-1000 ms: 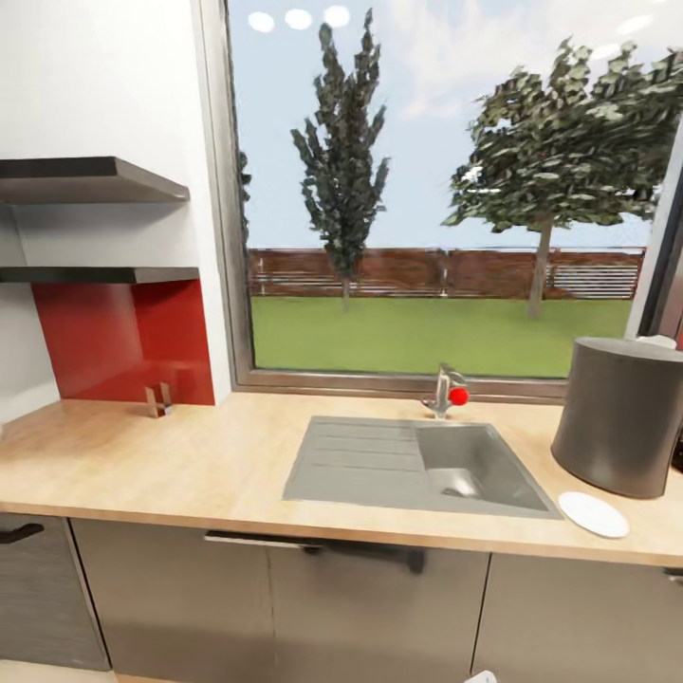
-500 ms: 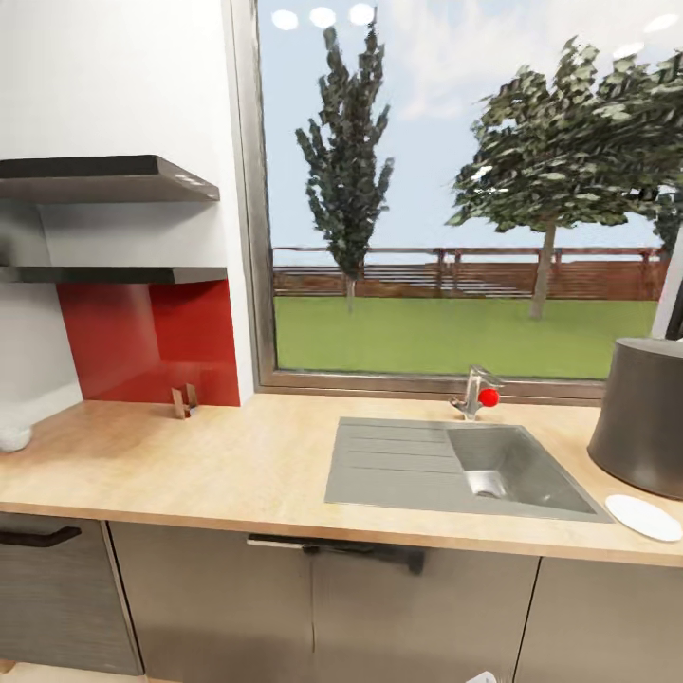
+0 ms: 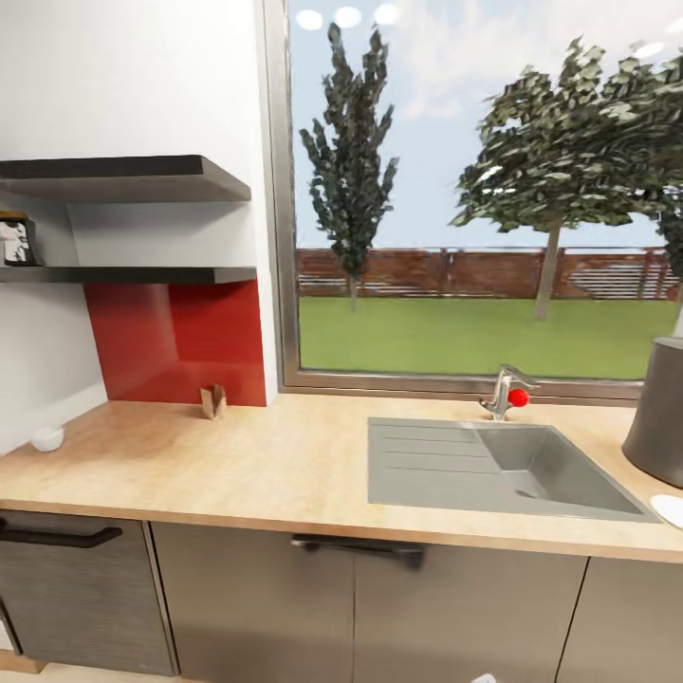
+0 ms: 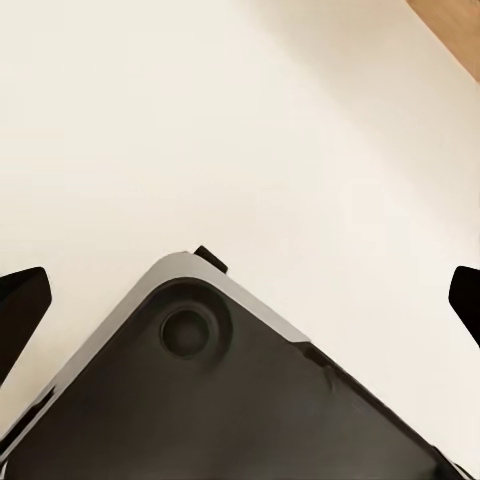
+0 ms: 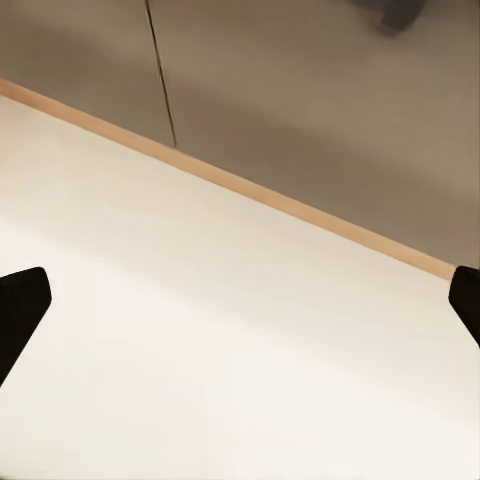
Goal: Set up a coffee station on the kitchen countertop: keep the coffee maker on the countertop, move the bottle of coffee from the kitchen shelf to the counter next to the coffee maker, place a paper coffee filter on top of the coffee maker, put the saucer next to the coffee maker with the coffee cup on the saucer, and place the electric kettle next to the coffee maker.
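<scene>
The kitchen countertop (image 3: 237, 470) runs across the head view, with a steel sink (image 3: 503, 467) set into it. At the far right edge stands the dark grey coffee maker (image 3: 659, 417), cut off by the frame. A sliver of the white saucer (image 3: 670, 508) lies in front of it. A small white coffee cup (image 3: 46, 437) sits at the counter's far left. On the lower wall shelf (image 3: 142, 275) at the left edge stands a dark jar with a pale label, apparently the bottle of coffee (image 3: 15, 240). My left gripper (image 4: 240, 300) and right gripper (image 5: 240, 300) both hang open over pale floor, holding nothing.
A small brownish folded piece (image 3: 213, 400) stands by the red backsplash (image 3: 180, 341). A tap with a red knob (image 3: 512, 395) rises behind the sink. Dark grey cabinet fronts (image 3: 360, 607) sit below the counter. My dark base (image 4: 220, 400) lies under the left gripper.
The camera has swung left, so the whole scene has slid right. The coffee maker and saucer now sit at the right edge, while the shelf jar and white cup have come into view.
</scene>
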`<state>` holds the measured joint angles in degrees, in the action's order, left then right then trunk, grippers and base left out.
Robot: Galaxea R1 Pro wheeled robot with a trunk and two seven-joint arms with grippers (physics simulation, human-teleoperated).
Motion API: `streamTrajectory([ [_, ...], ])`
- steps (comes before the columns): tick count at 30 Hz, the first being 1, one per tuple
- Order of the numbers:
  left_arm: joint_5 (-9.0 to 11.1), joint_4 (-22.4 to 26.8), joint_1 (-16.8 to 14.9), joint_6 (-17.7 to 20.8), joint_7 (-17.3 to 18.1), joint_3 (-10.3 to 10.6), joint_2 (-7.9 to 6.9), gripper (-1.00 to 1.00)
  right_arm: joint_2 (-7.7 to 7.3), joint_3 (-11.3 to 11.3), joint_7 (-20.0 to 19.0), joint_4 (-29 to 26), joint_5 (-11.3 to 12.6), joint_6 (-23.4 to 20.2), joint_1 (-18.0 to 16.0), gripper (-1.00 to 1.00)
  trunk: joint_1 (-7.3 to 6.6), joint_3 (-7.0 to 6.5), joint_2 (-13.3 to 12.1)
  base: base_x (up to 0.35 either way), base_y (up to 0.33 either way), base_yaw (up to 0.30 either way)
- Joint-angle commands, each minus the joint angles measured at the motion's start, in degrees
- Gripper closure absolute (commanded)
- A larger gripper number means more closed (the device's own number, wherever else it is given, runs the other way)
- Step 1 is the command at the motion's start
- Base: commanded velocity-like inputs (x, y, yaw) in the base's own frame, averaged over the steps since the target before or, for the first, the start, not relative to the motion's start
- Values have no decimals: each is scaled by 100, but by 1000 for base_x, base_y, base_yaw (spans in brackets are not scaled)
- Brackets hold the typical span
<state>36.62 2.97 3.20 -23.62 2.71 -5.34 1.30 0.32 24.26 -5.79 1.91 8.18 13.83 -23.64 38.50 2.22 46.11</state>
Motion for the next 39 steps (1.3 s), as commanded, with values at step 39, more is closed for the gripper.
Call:
streamTrajectory([
  [39, 0, 10, 1, -30, 28, -46, 24, -100, 35, 34, 87, 20, 26, -23, 28, -100, 2, -31, 7, 0, 342, -48],
])
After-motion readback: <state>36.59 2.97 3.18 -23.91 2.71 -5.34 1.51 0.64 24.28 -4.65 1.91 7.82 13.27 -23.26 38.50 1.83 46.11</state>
